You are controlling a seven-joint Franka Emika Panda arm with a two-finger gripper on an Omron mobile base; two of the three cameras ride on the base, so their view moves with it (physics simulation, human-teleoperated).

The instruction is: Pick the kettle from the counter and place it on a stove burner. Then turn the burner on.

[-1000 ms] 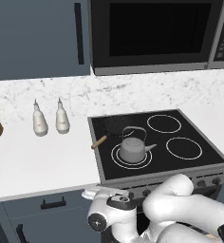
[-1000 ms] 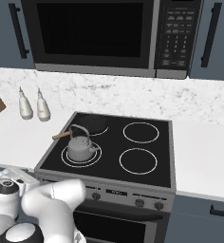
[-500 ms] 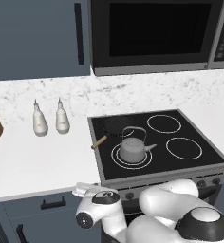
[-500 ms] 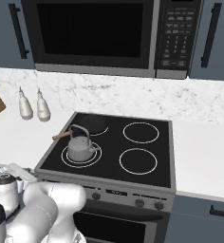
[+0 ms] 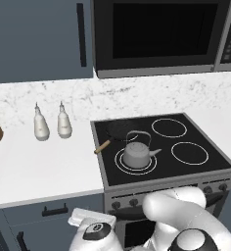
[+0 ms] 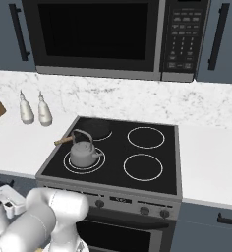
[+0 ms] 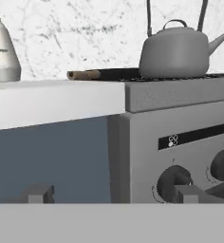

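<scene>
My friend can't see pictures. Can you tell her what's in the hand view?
A grey kettle sits on the stove's top, seen from low in front. Below are the stove's dark knobs; a white bottle stands on the counter at left.

Two white bottles (image 5: pixel 51 122) stand beside a dark pan (image 5: pixel 118 131).
</scene>
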